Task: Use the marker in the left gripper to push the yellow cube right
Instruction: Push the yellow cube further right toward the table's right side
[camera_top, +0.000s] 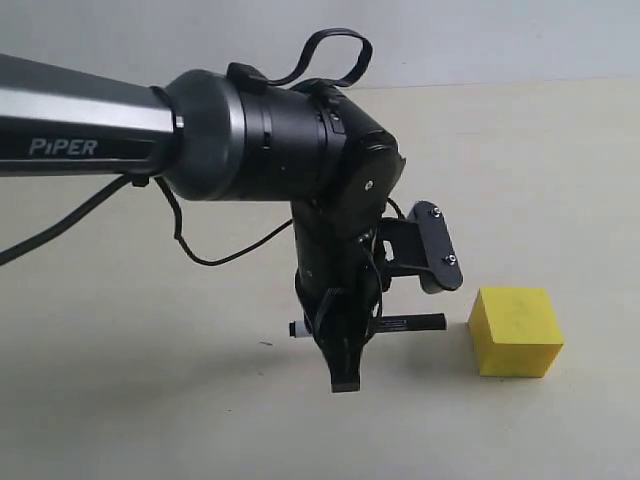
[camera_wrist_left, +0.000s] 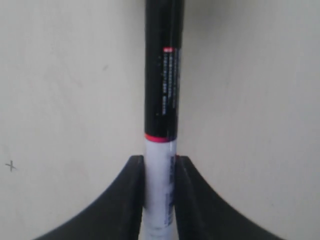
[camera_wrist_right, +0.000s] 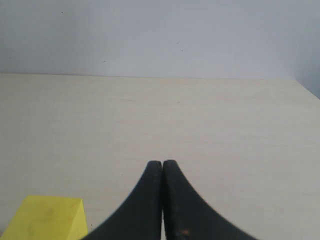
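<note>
Two things stand out. The left gripper (camera_wrist_left: 160, 161) is clamped tight on the white barrel of the marker (camera_top: 412, 322), whose black end pokes out level toward the yellow cube (camera_top: 515, 332) at the lower right of the exterior view. The tip looks just short of the cube's left face, though it's hard to be sure. The cube probably slides easily but could twist, so the tip should meet it mid-face and low. The right gripper (camera_wrist_right: 162, 167) is closed on nothing.
</note>
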